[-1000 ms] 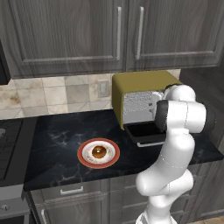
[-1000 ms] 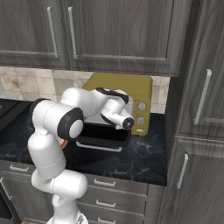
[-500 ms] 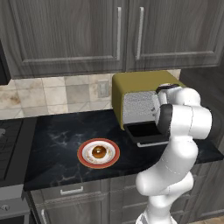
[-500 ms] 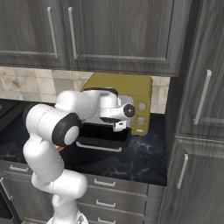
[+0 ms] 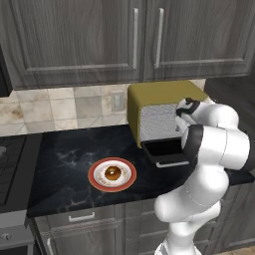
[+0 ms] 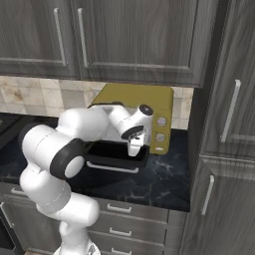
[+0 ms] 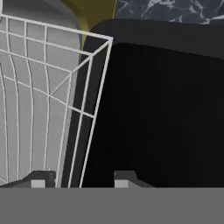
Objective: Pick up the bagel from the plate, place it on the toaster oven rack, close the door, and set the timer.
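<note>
The bagel [image 5: 112, 173] lies in the middle of the plate [image 5: 98, 183] on the dark counter, left of the olive toaster oven [image 5: 159, 94]. Its door [image 5: 167, 151] hangs open, flat toward the counter's front edge. My gripper [image 6: 133, 149] points down over the door [image 6: 109, 151] at the oven's mouth, far from the bagel. In the hand view the toaster oven rack [image 7: 39, 100] fills the left side and the dark door glass [image 7: 162, 109] the right. My gripper [image 7: 83, 179] is open, its fingertips [image 7: 126, 176] standing to either side of the rack's side wire, gripping nothing.
Two round knobs [image 6: 160, 128] sit on the oven's front panel. A stove edge [image 5: 10, 159] lies at the far left of the counter. Grey cabinets [image 5: 134, 40] hang above, and a tall cabinet [image 6: 229, 124] stands right of the oven.
The fingers have spread apart. The hand has swung round to point down at the oven's mouth. Bagel and plate lie where they were.
</note>
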Controlling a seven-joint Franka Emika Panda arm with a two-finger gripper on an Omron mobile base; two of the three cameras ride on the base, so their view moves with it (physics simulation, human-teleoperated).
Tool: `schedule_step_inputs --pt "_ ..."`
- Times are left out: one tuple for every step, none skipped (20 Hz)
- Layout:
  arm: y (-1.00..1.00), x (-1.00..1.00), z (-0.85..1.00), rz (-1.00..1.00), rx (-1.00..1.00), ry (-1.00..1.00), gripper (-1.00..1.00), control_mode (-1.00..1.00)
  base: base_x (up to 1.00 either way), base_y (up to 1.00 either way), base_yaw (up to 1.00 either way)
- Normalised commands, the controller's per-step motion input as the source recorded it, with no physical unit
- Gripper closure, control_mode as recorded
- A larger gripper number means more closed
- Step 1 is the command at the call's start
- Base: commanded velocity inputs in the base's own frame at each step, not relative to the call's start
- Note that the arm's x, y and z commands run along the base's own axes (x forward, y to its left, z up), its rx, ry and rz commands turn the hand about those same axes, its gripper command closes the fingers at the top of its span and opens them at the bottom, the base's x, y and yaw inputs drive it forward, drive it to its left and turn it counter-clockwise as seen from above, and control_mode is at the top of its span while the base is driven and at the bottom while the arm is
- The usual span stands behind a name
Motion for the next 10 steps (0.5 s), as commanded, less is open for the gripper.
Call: schedule_step_inputs --pt "-0.31 -1.0 -1.0 0.03 -0.09 0.49 1.0 -1.0 0.0 0.0 0.0" --pt "-0.31 -1.0 -1.0 0.03 -0.1 0.5 1.0 -1.0 0.0 0.0 0.0" --pt "-0.31 -1.0 -1.0 0.03 -0.1 0.5 1.0 -1.0 0.0 0.0 0.0" --pt "-0.34 -1.0 -1.0 0.04 -0.1 0.51 1.0 -1.0 0.0 0.0 0.0" --pt "-0.34 -1.0 -1.0 0.05 -0.1 0.52 1.0 -1.0 0.0 0.0 0.0" --pt "-0.36 -1.0 -1.0 0.05 -0.1 0.52 1.0 -1.0 0.0 0.0 0.0" --pt "-0.44 -1.0 -1.0 0.05 -0.08 0.49 1.0 -1.0 0.0 0.0 0.0" --pt "-0.45 -1.0 -1.0 0.05 -0.07 0.47 1.0 -1.0 0.0 0.0 0.0" --pt "-0.45 -1.0 -1.0 0.04 -0.06 0.46 1.0 -1.0 0.0 0.0 0.0" --pt "-0.46 -1.0 -1.0 0.04 -0.06 0.46 1.0 -1.0 0.0 0.0 0.0"
